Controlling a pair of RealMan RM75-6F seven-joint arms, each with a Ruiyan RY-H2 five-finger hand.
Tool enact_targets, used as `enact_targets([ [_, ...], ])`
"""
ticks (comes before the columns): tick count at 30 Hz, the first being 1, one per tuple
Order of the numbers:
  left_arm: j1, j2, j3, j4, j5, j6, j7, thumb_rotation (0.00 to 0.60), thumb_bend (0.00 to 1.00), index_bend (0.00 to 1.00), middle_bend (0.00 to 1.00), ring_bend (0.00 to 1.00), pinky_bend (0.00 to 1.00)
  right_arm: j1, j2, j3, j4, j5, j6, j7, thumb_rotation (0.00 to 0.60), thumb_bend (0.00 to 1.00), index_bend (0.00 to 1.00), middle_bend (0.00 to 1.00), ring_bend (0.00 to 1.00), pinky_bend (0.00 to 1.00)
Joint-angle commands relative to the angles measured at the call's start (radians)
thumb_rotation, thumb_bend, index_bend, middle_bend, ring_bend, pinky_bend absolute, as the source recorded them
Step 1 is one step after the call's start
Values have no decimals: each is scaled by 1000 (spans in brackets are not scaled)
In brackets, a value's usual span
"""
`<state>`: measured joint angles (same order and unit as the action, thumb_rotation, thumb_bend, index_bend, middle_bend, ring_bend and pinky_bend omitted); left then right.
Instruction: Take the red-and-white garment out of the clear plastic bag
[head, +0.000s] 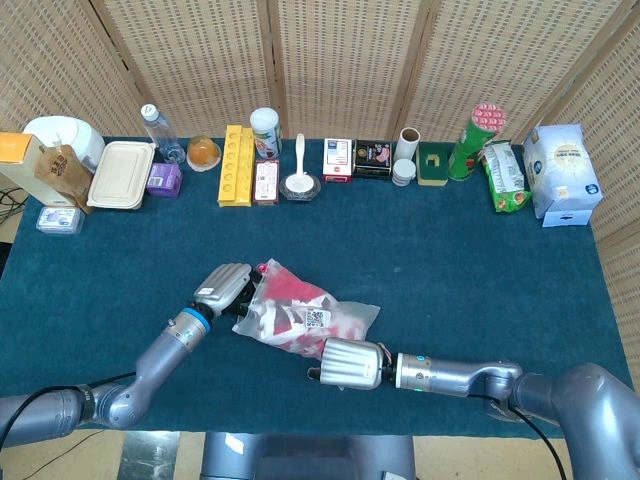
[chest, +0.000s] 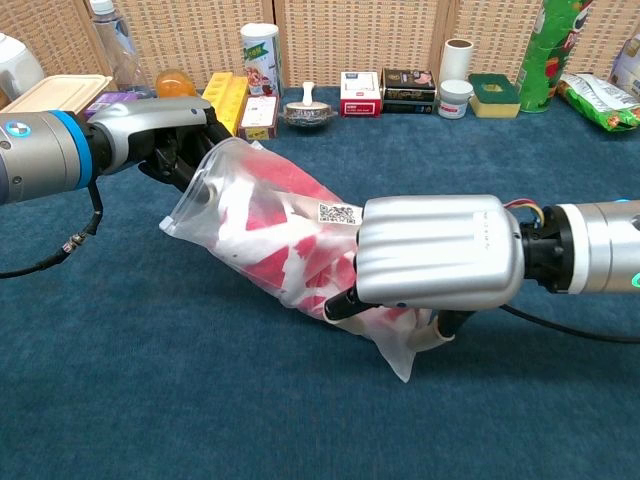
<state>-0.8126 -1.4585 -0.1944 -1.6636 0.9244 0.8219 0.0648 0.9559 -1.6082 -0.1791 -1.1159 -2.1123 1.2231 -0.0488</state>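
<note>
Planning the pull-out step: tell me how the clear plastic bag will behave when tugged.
The clear plastic bag looks thin and wrinkled, so it will probably crumple rather than hold shape. It sags between the left hand and right hand, suggesting floppy, light contents. Its glossy film may slip in the fingers.

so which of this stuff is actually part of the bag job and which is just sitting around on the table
Part of the job:
- clear plastic bag
- red-and-white garment, inside the bag
- left hand, gripping the bag's end
- right hand, holding its other end

Just lying about, along the back edge:
- water bottle
- yellow tray
- green canister
- lidded container
</note>
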Motion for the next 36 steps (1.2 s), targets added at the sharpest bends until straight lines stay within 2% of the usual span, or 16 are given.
enact_targets([
  [1,-2,3,-1,-4,-4,0,2,600,483,900,1000,1000,1000,7,-7,2,5,7,-15,1,600,31,492,972,1000,1000],
  [7,-5,8,-3,-13,-13,1,5,600,482,900,1000,1000,1000,22,-29,3,17,15,-37,13,600,56,574,972,1000,1000],
  [15,-3,16,-4,-16,-20,-1,-4,600,483,900,1000,1000,1000,29,-67,5,46,25,-29,42,600,229,807,1000,1000,1000],
  [23,0,16,-4,-7,-20,-3,-15,600,483,900,1000,1000,1000,23,-74,-1,56,34,-14,53,600,273,881,1000,1000,1000],
  [25,0,14,-3,-3,-19,-5,-17,600,483,900,1000,1000,1000,21,-69,-2,49,39,-13,55,600,274,883,1000,1000,1000],
  [28,-3,8,-3,1,-19,-10,-19,600,483,900,1000,1000,1000,15,-47,-2,22,49,-2,59,600,262,829,1000,1000,1000],
  [33,-10,-2,-2,10,-30,-13,-11,600,482,900,1000,1000,1000,-1,-13,-4,-23,52,27,49,600,142,679,1000,1000,1000],
  [36,-16,-8,-6,9,-40,-15,-7,600,483,900,1000,1000,1000,-4,9,-11,-62,57,13,39,600,136,570,1000,1000,1000],
])
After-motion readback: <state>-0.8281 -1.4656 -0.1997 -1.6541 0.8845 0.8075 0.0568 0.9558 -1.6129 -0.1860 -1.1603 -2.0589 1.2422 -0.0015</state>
